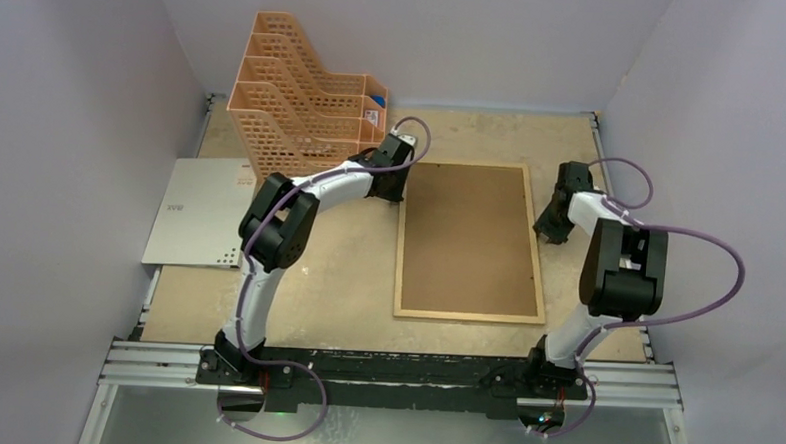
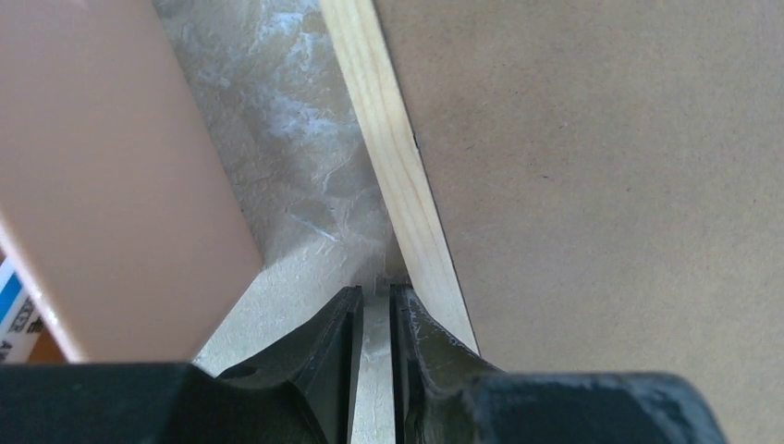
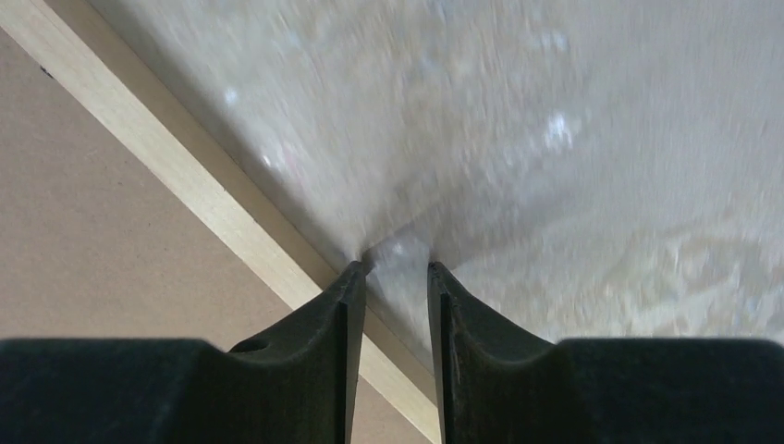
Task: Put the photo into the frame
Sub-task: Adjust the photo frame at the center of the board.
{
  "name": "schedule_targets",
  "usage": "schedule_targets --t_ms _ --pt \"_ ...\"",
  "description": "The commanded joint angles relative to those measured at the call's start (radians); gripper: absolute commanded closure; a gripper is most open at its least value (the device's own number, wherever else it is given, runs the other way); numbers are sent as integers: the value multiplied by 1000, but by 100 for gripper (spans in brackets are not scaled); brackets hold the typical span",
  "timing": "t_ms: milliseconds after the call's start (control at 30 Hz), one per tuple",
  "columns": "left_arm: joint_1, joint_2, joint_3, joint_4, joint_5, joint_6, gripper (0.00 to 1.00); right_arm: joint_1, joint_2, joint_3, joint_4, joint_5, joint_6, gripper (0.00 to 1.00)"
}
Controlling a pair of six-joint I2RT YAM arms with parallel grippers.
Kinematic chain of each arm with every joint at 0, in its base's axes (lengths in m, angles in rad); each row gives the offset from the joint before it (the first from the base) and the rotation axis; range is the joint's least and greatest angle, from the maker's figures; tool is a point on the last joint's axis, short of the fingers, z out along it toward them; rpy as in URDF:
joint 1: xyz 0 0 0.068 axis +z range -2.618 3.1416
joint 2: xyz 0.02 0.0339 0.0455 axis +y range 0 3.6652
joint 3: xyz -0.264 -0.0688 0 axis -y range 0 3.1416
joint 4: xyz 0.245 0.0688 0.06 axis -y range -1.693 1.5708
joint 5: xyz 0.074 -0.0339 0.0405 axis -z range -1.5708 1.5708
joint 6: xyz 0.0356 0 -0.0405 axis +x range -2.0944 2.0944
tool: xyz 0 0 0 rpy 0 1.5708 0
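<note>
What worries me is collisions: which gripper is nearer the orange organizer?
Left. The left gripper sits beside the organizer, at the frame's far-left corner; the right gripper is past the frame's right edge.

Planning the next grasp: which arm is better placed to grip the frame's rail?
Left, probably. The left gripper sits right at the frame, by its far corner; the right gripper hangs over table beside it.

The left arm point(image 1: 250, 301) and right arm point(image 1: 569, 340) share white tubular links and bulky black joint housings. A thin purple cable point(image 1: 743, 272) loops along each. Black bases point(image 1: 225, 360) sit at the bottom of the overhead view. Both wrist views show matte black, wedge-shaped fingers point(image 3: 319, 370).
</note>
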Motion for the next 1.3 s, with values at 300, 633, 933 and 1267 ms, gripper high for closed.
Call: schedule_targets --t_ms 300,633,933,1267 --pt "21 -215 -251 33 91 -87 79 104 -157 217 -167 3 25 61" --pt "96 -369 -485 210 512 -140 62 427 -43 213 96 -343 20 46" --pt "98 -311 -542 283 585 -117 53 611 205 397 -16 -313 -22 30" --pt "92 -278 -610 321 476 -143 68 679 279 412 -129 -266 -61 24"
